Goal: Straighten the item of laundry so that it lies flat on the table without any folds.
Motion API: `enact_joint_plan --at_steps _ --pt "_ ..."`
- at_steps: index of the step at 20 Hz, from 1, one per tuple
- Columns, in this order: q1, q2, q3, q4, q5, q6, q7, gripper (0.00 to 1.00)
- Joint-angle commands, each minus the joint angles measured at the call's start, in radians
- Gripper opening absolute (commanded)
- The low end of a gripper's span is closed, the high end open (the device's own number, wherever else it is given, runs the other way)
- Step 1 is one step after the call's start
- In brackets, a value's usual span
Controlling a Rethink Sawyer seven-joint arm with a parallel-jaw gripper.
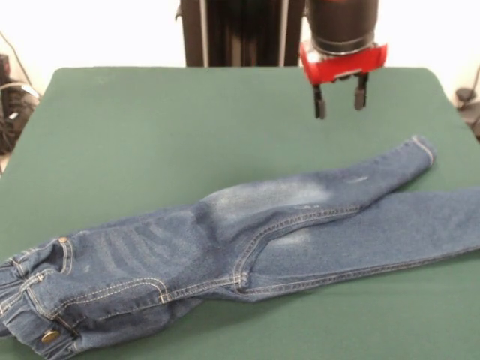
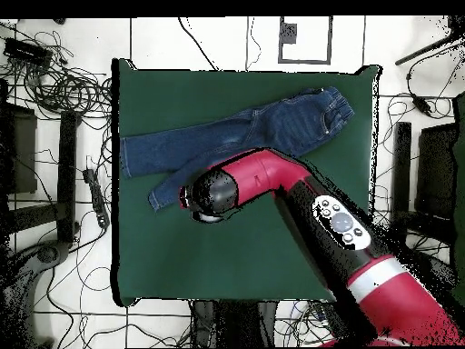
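Lying across the near half of the table (image 1: pixel 150 127), the jeans (image 1: pixel 225 240) stretch from the lower left corner of the front view out to its right edge. Nearest the camera sits the gathered waistband (image 1: pixel 19 300), bunched and rumpled, with a brass button (image 1: pixel 50 336) showing at its lower end and tan stitching tracing the pocket curves beside it. From there the seat and thighs run up and to the right, carrying pale faded patches (image 1: pixel 262 199) around the middle of the garment. The two legs part past the crotch seam: the nearer leg (image 1: pixel 390 232) lies fairly flat and runs off the right edge of the front view, while the farther leg (image 1: pixel 375 176) angles upward and ends in a hemmed cuff (image 1: pixel 424 148) that rests on the green cloth. Creases and a ridge of fabric show where the farther leg overlaps the nearer one, so the garment does not lie wholly flat. Beyond the cuff, well above the cloth and touching nothing, the gripper (image 1: pixel 340 101) hangs under its red mount with its two dark fingers (image 1: pixel 320 103) parted and empty. Seen from overhead, the red and black arm (image 2: pixel 309 195) reaches over the table toward the farther leg, and the jeans (image 2: pixel 245 132) lie slantwise across the table (image 2: pixel 227 254).
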Motion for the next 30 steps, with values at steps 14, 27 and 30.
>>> enact_joint_plan --at_steps 14,27,30 --pt "0.127 -0.025 -0.163 -0.027 0.006 -0.243 0.099 1.00" --pt "0.293 -0.039 -0.261 -0.041 -0.001 -0.321 0.131 1.00" --pt "0.313 -0.053 -0.265 -0.036 0.027 -0.300 0.118 1.00"
